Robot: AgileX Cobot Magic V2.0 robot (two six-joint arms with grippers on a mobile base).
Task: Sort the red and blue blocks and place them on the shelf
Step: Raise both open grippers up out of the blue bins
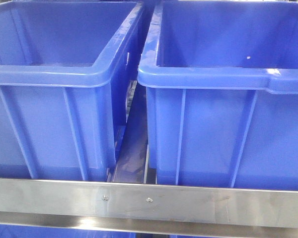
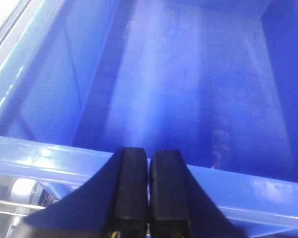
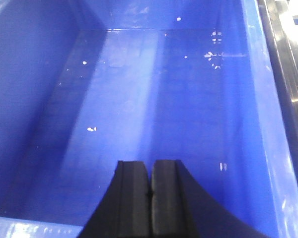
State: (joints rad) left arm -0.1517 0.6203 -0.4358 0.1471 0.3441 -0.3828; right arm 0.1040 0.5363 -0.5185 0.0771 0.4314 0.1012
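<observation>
Both claws are pressed together with nothing between them: the left gripper (image 2: 149,191) hangs over the near rim of the left crate (image 1: 54,74), the right gripper (image 3: 150,196) above the floor of the right crate (image 1: 223,79). These 2 dark-blue crates sit side by side, a narrow gap between them, behind the front rail (image 1: 198,203) of the shelf, where 2 small screws show. Neither block appears in any view.
</observation>
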